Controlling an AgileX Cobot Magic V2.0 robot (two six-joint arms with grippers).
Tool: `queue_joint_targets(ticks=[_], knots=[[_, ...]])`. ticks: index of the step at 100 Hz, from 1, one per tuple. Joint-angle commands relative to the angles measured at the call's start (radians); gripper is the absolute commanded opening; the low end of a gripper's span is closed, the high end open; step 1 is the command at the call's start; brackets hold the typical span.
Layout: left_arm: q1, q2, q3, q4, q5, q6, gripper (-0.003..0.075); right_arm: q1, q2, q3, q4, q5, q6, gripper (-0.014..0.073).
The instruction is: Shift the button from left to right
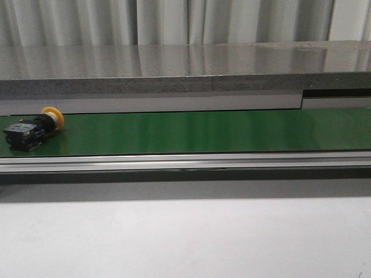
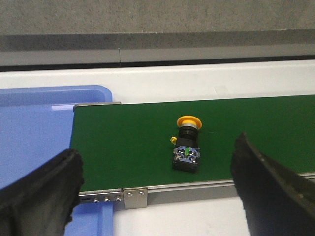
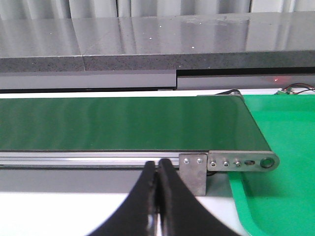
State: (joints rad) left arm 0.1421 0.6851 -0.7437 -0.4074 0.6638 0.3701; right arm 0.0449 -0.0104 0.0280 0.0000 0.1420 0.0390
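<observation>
Left gripper (image 2: pixel 157 191) spread wide — round-capped button (image 2: pixel 187 142) between.

- The green conveyor belt (image 1: pixel 203 132) runs across the front view, framed by a silver rail (image 1: pixel 185 161) along its near edge.
- The button (image 1: pixel 32 128) lies on its side on the belt, just ahead of the left hand (image 2: pixel 162 189), between its spread fingers.
- A blue tray (image 2: pixel 29 128) sits beside that belt end.
- A green tray (image 3: pixel 285 147) sits at the far belt end, near the right hand (image 3: pixel 157 196).
</observation>
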Motion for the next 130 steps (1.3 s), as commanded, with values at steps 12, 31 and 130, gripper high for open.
queue_joint_targets(ticks=[12,31,130], knots=[[-0.006,-0.229,0.133,-0.032,-0.143,0.000,0.0588,0.000,-0.020,-0.015,-0.009,-0.080,-0.005,-0.0068],[-0.006,-0.339,0.285,-0.032,-0.348,0.000,0.0588,0.000,-0.020,-0.015,-0.009,-0.080,-0.005,-0.0068],[-0.006,-0.339,0.438,-0.058,-0.518,0.000,0.0018,0.000,-0.020,-0.015,-0.009,-0.088,-0.005,-0.0068]])
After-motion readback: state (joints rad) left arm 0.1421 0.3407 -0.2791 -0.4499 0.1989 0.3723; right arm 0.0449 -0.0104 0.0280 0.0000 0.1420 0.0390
